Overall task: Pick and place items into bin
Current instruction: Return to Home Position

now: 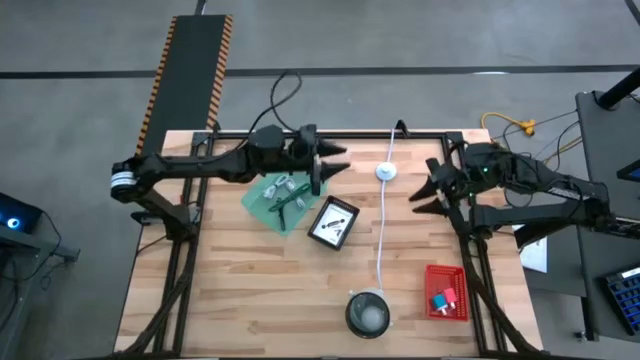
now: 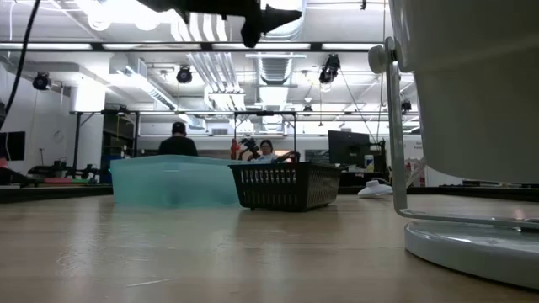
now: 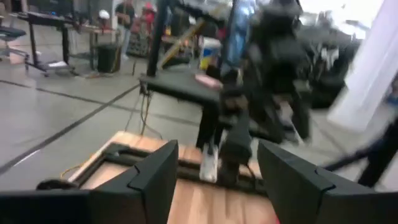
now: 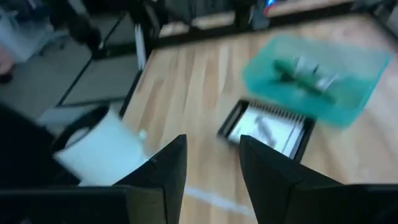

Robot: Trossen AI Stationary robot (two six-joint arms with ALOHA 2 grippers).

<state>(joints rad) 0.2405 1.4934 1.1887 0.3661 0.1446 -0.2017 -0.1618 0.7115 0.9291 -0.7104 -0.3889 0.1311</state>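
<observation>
The teal bin stands on the table's far left part and holds a dark green stick and silver coiled cables; it also shows in the right wrist view as the bin. Next to it a black basket holds white printed cards. A red tray near the right edge holds small pink and blue pieces. My left gripper hovers open beside the bin's far right corner, fingers pointing right. My right gripper is open to the right of the white cord, pointing left.
A long white cord with a round puck runs down the table's middle toward a white lamp at the near edge. In the low view a large white object stands close to the camera. People are in the room behind.
</observation>
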